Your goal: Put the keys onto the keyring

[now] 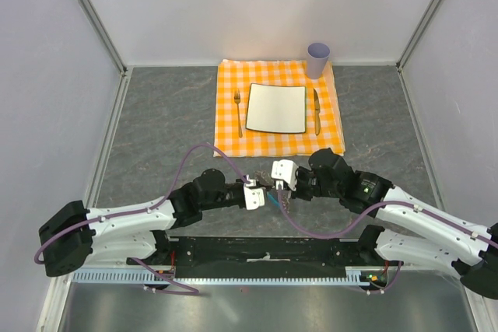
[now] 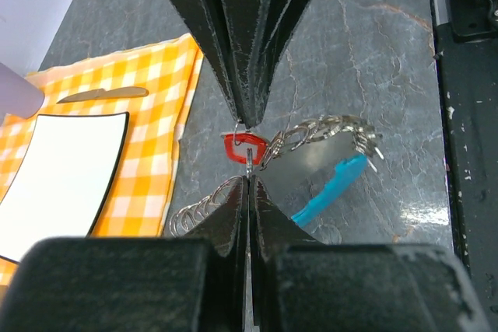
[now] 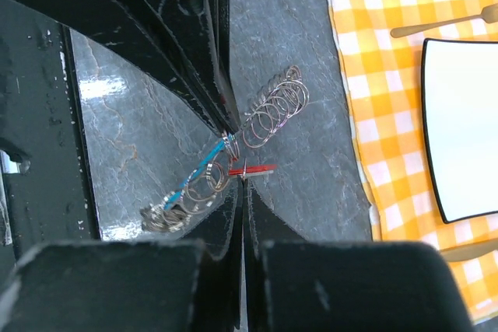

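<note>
From above, your left arm and right arm meet tip to tip just off the near edge of the orange-and-white checked cloth. The work between them is too small to read here. The danger, I judge, is the two arms pulling against each other.

In the left wrist view, your left fingers are pinched fully together on the thin blade of the tiny red-headed metal key, beside that cloth's near edge. The silvery chain-like keyring with its curved blue tab trails away from just beside the key's head. That pinch is narrow — a tug could twist the key free.

In the right wrist view, your right fingers are likewise closed, apparently on a thin wire loop of the keyring touching the key — which loop, I cannot tell. If it slips, the chain drops beside the cloth.
</note>
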